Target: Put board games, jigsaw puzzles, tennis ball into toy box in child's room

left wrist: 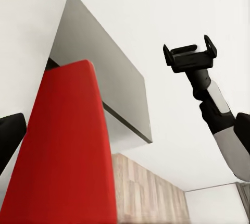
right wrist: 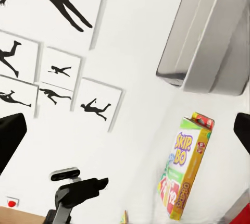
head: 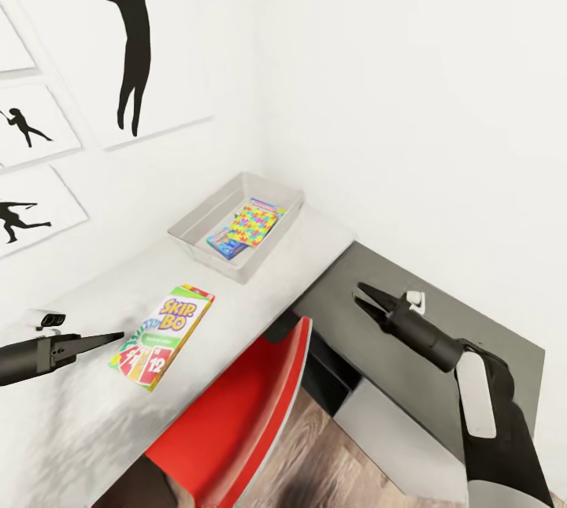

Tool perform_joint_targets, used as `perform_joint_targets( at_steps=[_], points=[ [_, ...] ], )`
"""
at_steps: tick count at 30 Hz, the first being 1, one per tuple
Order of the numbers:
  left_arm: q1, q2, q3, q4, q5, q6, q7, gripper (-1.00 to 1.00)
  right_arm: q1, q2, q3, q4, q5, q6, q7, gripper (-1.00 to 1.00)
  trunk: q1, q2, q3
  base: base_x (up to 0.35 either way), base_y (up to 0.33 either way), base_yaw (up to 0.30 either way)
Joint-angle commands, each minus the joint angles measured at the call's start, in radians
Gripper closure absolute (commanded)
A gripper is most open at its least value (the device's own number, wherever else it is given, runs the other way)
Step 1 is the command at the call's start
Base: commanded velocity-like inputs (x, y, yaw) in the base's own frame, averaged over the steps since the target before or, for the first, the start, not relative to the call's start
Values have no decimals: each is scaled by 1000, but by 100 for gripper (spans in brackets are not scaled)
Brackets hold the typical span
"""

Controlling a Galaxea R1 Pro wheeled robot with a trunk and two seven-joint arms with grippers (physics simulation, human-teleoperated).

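Observation:
The light-grey toy box (head: pixel 191 226) stands on the table (head: pixel 71 421) in the corner of the child's room. Inside it lie a multicoloured jigsaw puzzle (head: pixel 261 223) and a small blue board game (head: pixel 224 242). The Skip-Bo board game (head: pixel 163 333) lies flat on the table nearer me, also visible as Skip-Bo (right wrist: pixel 185 166) below the toy box (right wrist: pixel 208 36). My left gripper (head: pixel 118 336) hovers just left of Skip-Bo, open and empty. My right gripper (head: pixel 364 295) is open and empty over the dark side desk (head: pixel 472 335). From the left wrist, the right gripper (left wrist: pixel 188 52) appears with its jaws apart.
A red chair (head: pixel 244 413) is tucked under the table's front edge, between my arms. White walls close the corner, with black silhouette pictures (head: pixel 126 27) on the left wall. Wood floor (head: pixel 346 469) lies below the side desk.

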State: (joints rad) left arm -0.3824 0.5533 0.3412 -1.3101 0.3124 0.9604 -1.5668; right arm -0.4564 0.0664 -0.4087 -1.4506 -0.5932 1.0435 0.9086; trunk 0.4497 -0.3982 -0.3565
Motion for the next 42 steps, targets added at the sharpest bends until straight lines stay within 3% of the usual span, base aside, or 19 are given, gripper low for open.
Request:
perform_joint_targets(
  at_steps=[1, 11, 16, 17, 29, 42],
  points=[
    [0, 0, 0, 0, -1, 11, -4, -100, -1, 1, -2, 0, 5, 4, 7, -100, 0, -2, 0, -180, 88, -173],
    [0, 1, 2, 0, -1, 11, -4, -100, 137, -11, -71, -30, 8, -2, 122, -100, 0, -2, 13, -67, 31, -174],
    [0, 1, 19, 0, -3, 11, -4, -100, 199, -15, -79, -32, 18, -68, 137, -100, 0, -2, 15, -10, 4, -55],
    [0, 1, 29, 6, -4, 10, -4, -100, 230, -16, -74, -27, 21, -116, 139, -100, 0, -2, 15, -56, 1, -14],
    [0, 16, 36, 30, -5, 9, -4, -100, 318, -14, -67, -47, 19, -161, 157, -100, 0, -2, 15, -57, 0, -4],
    [0, 21, 36, 32, -6, 8, -4, -100, 333, -15, -72, -57, 9, -165, 185, -100, 0, -2, 15, -10, 0, 0]
  ],
)
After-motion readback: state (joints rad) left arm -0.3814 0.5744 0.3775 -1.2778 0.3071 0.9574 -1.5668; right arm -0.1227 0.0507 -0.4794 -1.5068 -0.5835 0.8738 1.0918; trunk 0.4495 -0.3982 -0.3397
